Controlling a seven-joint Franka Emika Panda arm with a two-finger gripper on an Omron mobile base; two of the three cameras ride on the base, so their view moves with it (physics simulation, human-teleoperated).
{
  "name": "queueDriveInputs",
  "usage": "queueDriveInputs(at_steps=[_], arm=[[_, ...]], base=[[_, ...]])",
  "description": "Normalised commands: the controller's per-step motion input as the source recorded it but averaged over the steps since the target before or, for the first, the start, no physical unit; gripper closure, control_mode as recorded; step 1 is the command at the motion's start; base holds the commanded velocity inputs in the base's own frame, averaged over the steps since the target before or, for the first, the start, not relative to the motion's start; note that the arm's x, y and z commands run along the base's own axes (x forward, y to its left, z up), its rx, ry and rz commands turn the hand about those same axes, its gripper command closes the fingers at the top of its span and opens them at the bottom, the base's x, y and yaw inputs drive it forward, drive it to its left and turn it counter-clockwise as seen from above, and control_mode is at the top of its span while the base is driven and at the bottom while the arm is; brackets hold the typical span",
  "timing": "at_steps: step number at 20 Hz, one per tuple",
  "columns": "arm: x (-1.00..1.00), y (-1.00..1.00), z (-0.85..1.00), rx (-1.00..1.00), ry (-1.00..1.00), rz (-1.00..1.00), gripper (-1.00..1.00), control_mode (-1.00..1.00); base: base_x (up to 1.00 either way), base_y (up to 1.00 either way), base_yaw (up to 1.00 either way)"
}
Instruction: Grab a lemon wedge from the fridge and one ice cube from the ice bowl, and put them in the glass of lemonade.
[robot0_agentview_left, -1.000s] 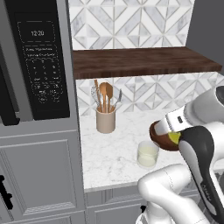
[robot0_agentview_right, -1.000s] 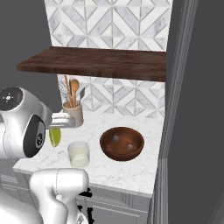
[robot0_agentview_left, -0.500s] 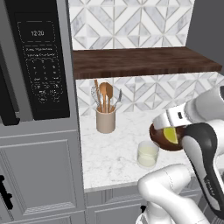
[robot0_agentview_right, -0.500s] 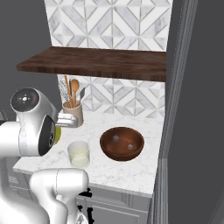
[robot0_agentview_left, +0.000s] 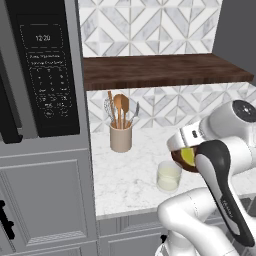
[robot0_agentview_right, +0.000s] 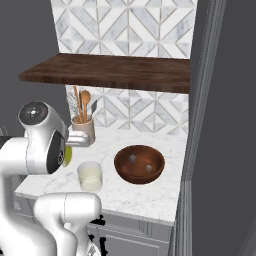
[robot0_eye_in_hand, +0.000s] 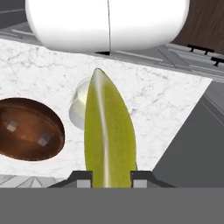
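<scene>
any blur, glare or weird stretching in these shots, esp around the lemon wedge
Hand view: the lemon wedge, held by the gripper, looms huge and elongated from being so close to the lens, with a pale sheen along its ridge; the ice bowl looks squashed into an oval. Left and right base views: even, flat rendered light, soft shadow under the wooden shelf, no motion blur.

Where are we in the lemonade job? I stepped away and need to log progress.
Done: the lemon wedge is out of the fridge, clamped in the gripper. In hand: carrying it above the counter, over the glass of lemonade; not yet dropped in. Left: release the wedge into the glass, then fetch one ice cube from the ice bowl, where cubes lie untouched.
</scene>
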Motion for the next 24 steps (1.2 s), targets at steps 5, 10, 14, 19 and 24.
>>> queueDriveInputs(at_steps=[5, 10, 14, 19, 24], arm=[[0.00, 0.00, -0.62, 0.00, -0.12, 0.00, 1.00, -1.00], [0.00, -0.03, -0.62, 0.00, -0.16, 0.01, 1.00, -1.00], [0.00, -0.13, -0.62, 0.00, -0.26, 0.03, 1.00, -1.00], [0.00, -0.16, -0.68, 0.01, -0.32, 0.07, 1.00, -1.00], [0.00, -0.20, -0.67, 0.12, -0.23, 0.22, 1.00, -1.00]], base=[[0.00, 0.00, 0.00], [0.00, 0.00, 0.00], [0.00, 0.00, 0.00], [0.00, 0.00, 0.00], [0.00, 0.00, 0.00]])
